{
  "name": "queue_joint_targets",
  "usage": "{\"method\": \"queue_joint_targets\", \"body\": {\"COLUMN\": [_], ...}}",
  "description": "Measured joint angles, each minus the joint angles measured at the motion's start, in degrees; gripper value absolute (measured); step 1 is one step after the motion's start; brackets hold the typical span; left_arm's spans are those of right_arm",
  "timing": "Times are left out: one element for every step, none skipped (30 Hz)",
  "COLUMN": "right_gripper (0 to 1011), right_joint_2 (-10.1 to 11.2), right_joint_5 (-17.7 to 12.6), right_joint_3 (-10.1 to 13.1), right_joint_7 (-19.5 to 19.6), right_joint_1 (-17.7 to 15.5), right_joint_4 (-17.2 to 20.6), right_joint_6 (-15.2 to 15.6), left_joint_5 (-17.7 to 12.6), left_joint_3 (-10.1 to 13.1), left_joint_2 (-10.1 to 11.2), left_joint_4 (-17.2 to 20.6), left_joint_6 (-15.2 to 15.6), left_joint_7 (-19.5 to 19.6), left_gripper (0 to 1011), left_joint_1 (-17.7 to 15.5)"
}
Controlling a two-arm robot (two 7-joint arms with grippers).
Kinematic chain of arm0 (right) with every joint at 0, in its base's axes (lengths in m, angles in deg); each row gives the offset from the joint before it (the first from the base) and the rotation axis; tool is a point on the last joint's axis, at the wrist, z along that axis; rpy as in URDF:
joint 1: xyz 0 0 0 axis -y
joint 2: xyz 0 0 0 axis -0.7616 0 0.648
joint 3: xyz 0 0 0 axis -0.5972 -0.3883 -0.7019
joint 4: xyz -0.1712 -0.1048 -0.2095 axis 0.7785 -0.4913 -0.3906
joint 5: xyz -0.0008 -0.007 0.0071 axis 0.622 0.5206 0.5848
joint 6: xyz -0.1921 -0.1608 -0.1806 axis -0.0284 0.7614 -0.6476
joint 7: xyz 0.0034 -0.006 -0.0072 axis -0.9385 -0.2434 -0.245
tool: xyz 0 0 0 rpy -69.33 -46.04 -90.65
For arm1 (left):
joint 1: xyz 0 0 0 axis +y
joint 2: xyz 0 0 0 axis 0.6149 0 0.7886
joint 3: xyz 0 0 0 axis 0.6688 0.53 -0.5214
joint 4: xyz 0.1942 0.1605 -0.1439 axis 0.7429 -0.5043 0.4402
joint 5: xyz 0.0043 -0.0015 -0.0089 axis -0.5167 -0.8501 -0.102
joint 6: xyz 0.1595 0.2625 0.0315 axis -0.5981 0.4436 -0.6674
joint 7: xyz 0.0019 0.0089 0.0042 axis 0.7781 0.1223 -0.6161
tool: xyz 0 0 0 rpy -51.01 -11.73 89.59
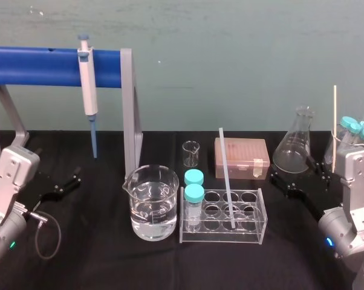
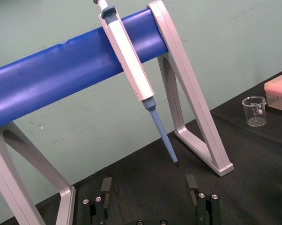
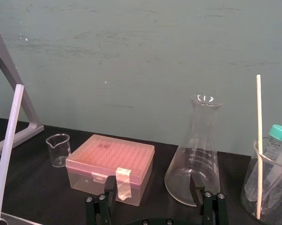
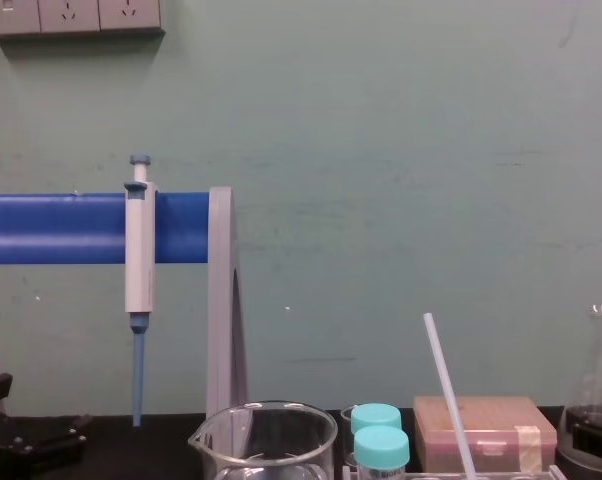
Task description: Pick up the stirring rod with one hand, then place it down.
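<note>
In the head view we see the left gripper low over the black table at the left, its jaws parted and empty. The right gripper sits at the right, just before the flask, likewise spread wide with nothing held. The stirring rod stands tilted in the clear rack between the two arms, near two teal-capped tubes and a beaker of water.

In the left wrist view the fingers stand far apart, facing the pipette that hangs on the blue bar.

In the right wrist view the spread fingers point at the pink box and the flask. The rod rises well apart from them, and a thin stick leans in a glass.

In the chest view the rod leans up before the pink box. A dark shape at the lower left is probably the left gripper
</note>
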Motion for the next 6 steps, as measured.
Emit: {"method": "queue_joint_targets", "body": {"right_gripper": [1003,1003,1003,1003,1003,1003], "right_joint_2": [0.0,0.01,0.01,0.01,0.02,0.02], "right_joint_5": [0.0,0.0,0.0,0.0,0.0,0.0], "right_joint_3": [0.0,0.0,0.0,0.0,0.0,0.0], "right_joint_7": [0.02,0.04,0.05,0.05,0.06,0.07], "right_joint_1": [0.0,-0.01,-0.01,-0.01,-0.02,-0.03], "right_joint_4": [0.02,0.04,0.06,0.06,0.08,0.1], "right_joint_6": [-0.01,-0.04,-0.05,-0.05,-0.07,-0.09], "left_joint_5": [0.0,0.0,0.0,0.0,0.0,0.0], "left_joint_3": [0.0,0.0,0.0,0.0,0.0,0.0], "left_joint_2": [0.0,0.0,0.0,0.0,0.0,0.0], "left_joint_4": [0.0,0.0,0.0,0.0,0.0,0.0], "left_joint_6": [0.0,0.0,0.0,0.0,0.0,0.0], "left_joint_7": [0.0,0.0,0.0,0.0,0.0,0.0], "left_gripper": [1000,1000,1000,1000,1000,1000], "left_joint_1": [0.0,0.0,0.0,0.0,0.0,0.0]}}
